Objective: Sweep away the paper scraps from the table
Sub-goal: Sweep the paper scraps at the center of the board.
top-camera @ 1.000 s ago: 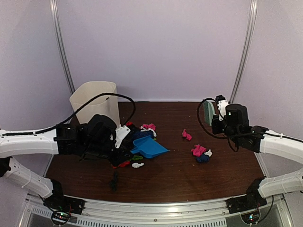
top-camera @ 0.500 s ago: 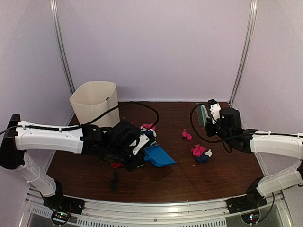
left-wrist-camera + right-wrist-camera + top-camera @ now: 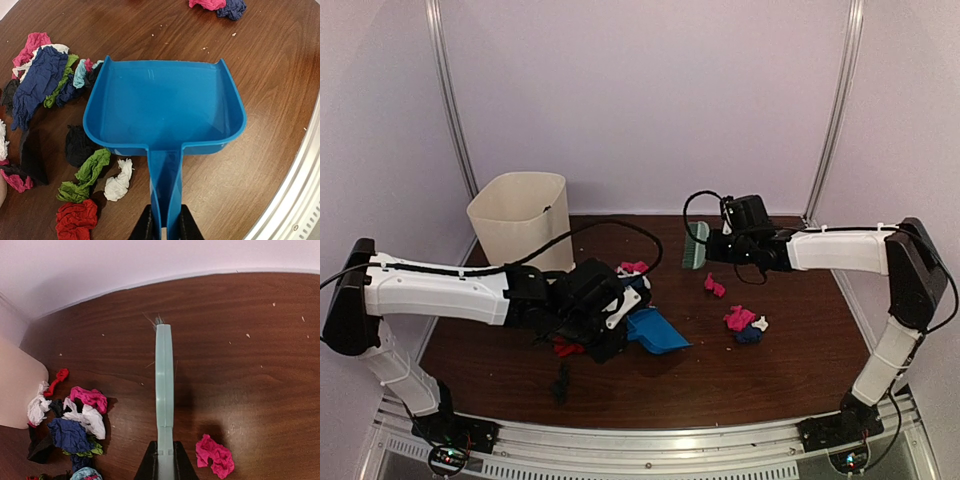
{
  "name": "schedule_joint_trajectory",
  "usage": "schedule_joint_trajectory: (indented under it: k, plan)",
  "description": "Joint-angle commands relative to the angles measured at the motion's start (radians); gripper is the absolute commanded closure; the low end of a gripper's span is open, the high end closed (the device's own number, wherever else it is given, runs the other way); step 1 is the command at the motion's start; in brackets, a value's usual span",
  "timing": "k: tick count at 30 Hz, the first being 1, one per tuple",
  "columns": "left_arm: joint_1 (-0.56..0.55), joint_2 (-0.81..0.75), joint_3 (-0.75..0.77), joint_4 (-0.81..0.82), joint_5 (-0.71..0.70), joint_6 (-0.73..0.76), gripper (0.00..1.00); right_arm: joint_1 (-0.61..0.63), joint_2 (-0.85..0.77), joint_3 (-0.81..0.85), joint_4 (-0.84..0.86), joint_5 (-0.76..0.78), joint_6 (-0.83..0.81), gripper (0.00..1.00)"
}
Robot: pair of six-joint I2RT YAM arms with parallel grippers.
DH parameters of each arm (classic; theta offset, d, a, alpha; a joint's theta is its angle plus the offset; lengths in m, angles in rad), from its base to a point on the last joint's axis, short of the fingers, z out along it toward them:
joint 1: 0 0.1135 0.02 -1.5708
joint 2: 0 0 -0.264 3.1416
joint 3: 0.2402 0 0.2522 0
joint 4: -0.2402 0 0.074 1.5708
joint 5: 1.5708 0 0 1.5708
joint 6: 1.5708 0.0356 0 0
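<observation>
Your left gripper (image 3: 165, 229) is clamped tight on the handle of the blue dustpan (image 3: 165, 107), a finger on each side. The pan is empty and its mouth points away from the wrist. You cannot tell whether its lip touches the table (image 3: 740, 385).

Look just left of the pan: that is the main heap of paper scraps (image 3: 40, 82), crumpled dark blue, pink, green and white. A black wad (image 3: 77, 145) sits tight against the pan's rear corner. Beside the handle lie a green scrap (image 3: 85, 175), a white scrap (image 3: 119, 180) and a red scrap (image 3: 75, 220).

From above, your left arm reaches in from the left to mid-table, with the pan out in front of it. Right of the pan and clear of it lies a small cluster (image 3: 745, 325) of pink, white and dark blue.

Your right arm stretches across to the back centre. The right gripper (image 3: 164, 464) is closed on the pale green brush (image 3: 164, 370), which is held edge-on with its head pointing towards the back wall. Whether the bristles meet the wood is not clear.

A lone pink scrap (image 3: 715, 286) lies near the brush, between it and the small cluster. The cream bin (image 3: 520, 215) stands in the back-left corner, behind your left arm.
</observation>
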Motion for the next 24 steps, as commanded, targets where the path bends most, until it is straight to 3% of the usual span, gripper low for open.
schedule_joint_trajectory:
  k: [1, 15, 19, 24]
  plan:
    - [-0.002, -0.001, 0.004, 0.046, -0.023, 0.000, 1.00, -0.019, -0.008, -0.040, -0.140, 0.044, 0.142, 1.00]
    - [-0.001, 0.014, -0.004, 0.086, -0.011, 0.018, 1.00, -0.018, -0.436, -0.450, -0.248, 0.114, 0.276, 1.00]
    - [0.000, 0.013, -0.002, 0.089, -0.005, 0.025, 1.00, -0.018, -0.588, -0.496, -0.301, 0.094, 0.267, 1.00]
    - [-0.001, 0.019, 0.011, 0.097, 0.023, 0.041, 1.00, -0.018, -0.753, -0.469, -0.279, 0.133, 0.138, 1.00]
